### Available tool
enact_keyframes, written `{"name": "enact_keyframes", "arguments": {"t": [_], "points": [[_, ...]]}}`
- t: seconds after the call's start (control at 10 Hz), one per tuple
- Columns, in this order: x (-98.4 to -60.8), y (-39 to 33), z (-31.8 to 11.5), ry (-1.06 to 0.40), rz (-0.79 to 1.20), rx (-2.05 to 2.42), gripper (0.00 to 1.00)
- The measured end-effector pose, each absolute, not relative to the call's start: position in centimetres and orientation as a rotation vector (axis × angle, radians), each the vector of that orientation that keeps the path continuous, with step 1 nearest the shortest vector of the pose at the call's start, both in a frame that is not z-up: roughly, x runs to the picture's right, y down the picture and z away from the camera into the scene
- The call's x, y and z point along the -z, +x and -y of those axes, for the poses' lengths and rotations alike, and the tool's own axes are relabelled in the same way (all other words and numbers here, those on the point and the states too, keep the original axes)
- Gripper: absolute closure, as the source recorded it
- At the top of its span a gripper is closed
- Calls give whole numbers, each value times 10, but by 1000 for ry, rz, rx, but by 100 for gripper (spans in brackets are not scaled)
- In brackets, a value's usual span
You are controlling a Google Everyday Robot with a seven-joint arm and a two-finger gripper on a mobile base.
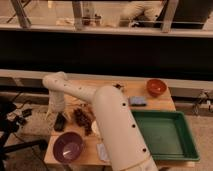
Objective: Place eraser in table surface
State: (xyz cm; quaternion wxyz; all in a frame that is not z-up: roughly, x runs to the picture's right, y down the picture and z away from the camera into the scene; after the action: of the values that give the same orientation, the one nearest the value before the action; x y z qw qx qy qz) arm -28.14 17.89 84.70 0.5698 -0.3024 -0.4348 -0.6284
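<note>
- The white arm (117, 130) rises from the bottom of the view, bends at an elbow over the table's back left corner, and drops down to the table's left edge.
- The gripper (54, 115) hangs at that left edge, pointing downward, low over the wood.
- Its fingers stand released, spread apart, and they clamp nothing.
- The eraser (60, 122), a flat black block, lies on the table surface (159, 103) near the left edge, directly under and slightly right of the fingertips. Whether a fingertip touches it cannot be told.
- The eraser's long side runs roughly from front to back, tilted a little.
- A purple bowl (68, 147) sits just in front of the eraser, near the table's front left corner.
- A dark brown, crumpled-looking heap (82, 118) lies just right of the eraser, between it and the arm.
- A small blue-grey pad (137, 101) rests right of the arm, with an orange bowl (156, 87) behind it near the back right corner.
- A green tray (167, 135) takes up the front right part of the table.
</note>
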Motion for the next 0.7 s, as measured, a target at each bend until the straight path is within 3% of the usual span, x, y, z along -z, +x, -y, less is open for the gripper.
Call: {"name": "enact_keyframes", "arguments": {"t": [0.7], "points": [[-853,-280,-186,-716,1033,1482,20]]}}
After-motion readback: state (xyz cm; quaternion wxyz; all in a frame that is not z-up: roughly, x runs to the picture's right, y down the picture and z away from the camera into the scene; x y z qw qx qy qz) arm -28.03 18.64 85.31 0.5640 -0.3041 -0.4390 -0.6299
